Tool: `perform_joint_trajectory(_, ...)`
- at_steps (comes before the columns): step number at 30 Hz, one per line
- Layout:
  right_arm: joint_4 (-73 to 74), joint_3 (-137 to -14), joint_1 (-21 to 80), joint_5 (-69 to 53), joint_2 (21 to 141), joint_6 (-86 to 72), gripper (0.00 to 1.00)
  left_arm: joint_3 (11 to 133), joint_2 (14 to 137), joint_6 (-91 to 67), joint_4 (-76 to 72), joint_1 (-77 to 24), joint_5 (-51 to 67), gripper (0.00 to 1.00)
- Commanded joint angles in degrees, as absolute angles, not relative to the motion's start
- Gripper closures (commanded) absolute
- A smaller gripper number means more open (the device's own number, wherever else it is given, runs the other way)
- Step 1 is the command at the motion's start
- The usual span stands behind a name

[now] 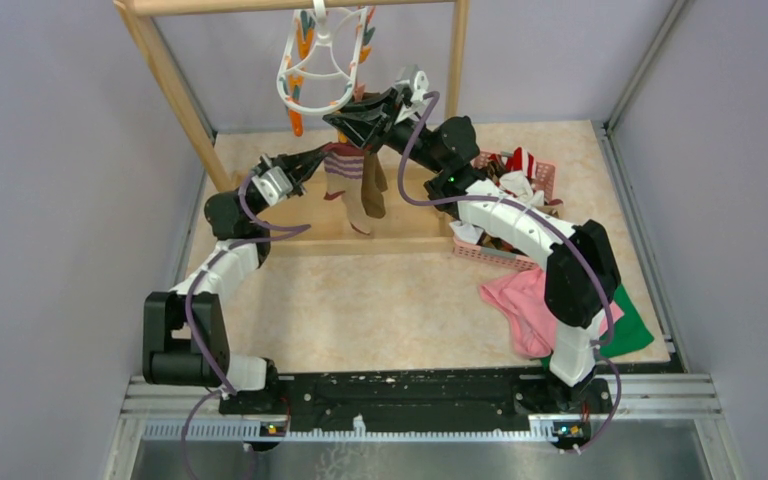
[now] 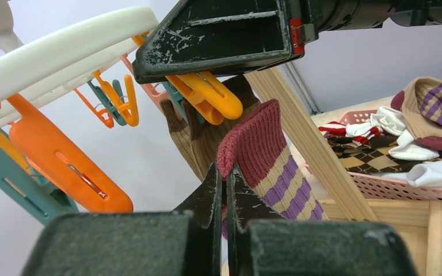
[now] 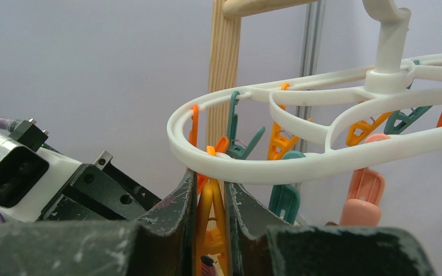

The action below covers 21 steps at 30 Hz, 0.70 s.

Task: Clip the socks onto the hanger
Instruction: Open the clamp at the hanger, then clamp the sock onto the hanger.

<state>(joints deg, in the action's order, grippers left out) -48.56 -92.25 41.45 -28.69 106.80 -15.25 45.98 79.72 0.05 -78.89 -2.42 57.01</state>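
Observation:
The white hanger (image 1: 318, 62) hangs from the wooden rack, its orange and teal clips dangling. My right gripper (image 3: 210, 192) is shut on an orange clip (image 3: 209, 215) just under the hanger ring (image 3: 299, 167), squeezing its handles together. My left gripper (image 2: 225, 172) is shut on the maroon cuff of a tan sock with purple stripes (image 2: 267, 158), held right below that orange clip (image 2: 213, 95). An olive-brown sock (image 2: 198, 138) hangs behind it from a neighbouring clip. From above, both socks (image 1: 345, 185) droop side by side beneath the right gripper (image 1: 356, 118).
A pink basket (image 1: 488, 254) at the right holds several more socks (image 2: 431, 106). A pink cloth (image 1: 520, 305) and a green cloth (image 1: 632, 330) lie by the right arm's base. The wooden rack post (image 1: 175, 80) stands at the left, its base bar (image 1: 360, 245) across the table.

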Motion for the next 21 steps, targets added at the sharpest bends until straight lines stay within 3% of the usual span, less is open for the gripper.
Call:
perform_joint_trajectory(1,-50.6,-94.1,41.4,-30.8,105.1,-16.1,1.00,48.9,80.2,-2.1,-81.6,-2.9,55.6,1.00)
perform_joint_trajectory(21,-50.0,-94.4,41.3,-30.8,105.4,-15.6,1.00,50.4,78.5,-4.8,-75.6,-5.0,48.5,1.00)
